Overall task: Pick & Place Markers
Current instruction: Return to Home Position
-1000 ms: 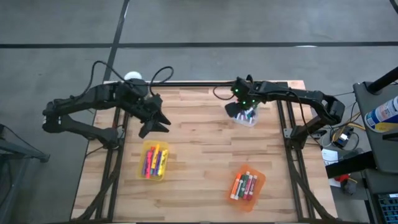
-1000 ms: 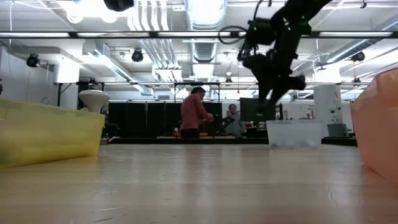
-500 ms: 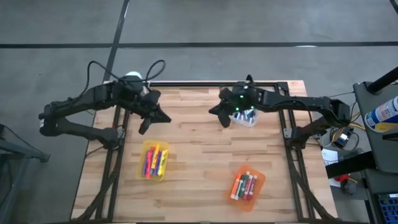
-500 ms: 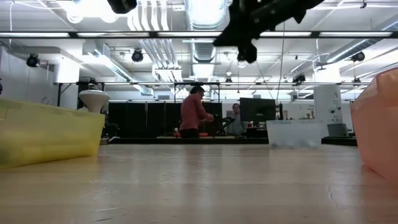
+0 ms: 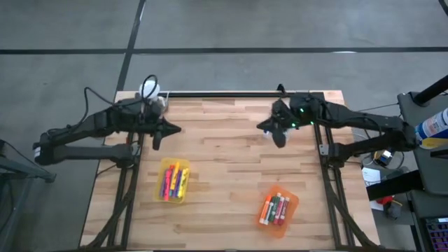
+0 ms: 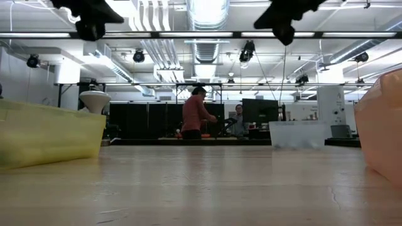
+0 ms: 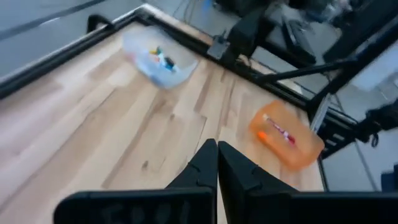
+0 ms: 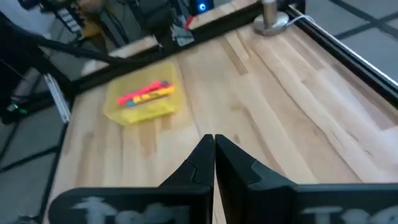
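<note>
Workshop bkgd, low view: open hall w/ ceiling ducts and strip lights. One person in a red top stands well beyond the table; a second person sits just beside.

Work surface: light wooden table on a dark frame.

Arms:
- Left arm reaches in from the table's left edge. Left gripper hangs above the far-left part of the top, clear of all bins. Fingers pressed together, no gap, nothing held.
- Right arm reaches in from the right edge. Right gripper hangs above the far-right part of the top. Fingers likewise pressed together, nothing held.

Bins, 3 pcs, well apart:
- Yellow bin: near-left area.
- Orange bin: near-right area.
- Clear bin: far-right area, near the frame rail; in the high view the right gripper covers most of it.

Markers: all visible units lie inside bins; none seen loose on the wood.
- Yellow bin: a mixed red/yellow/pink bundle.
- Orange bin: red, green and orange units, side by side.
- Clear bin: a few small units; count cannot be told.
</note>
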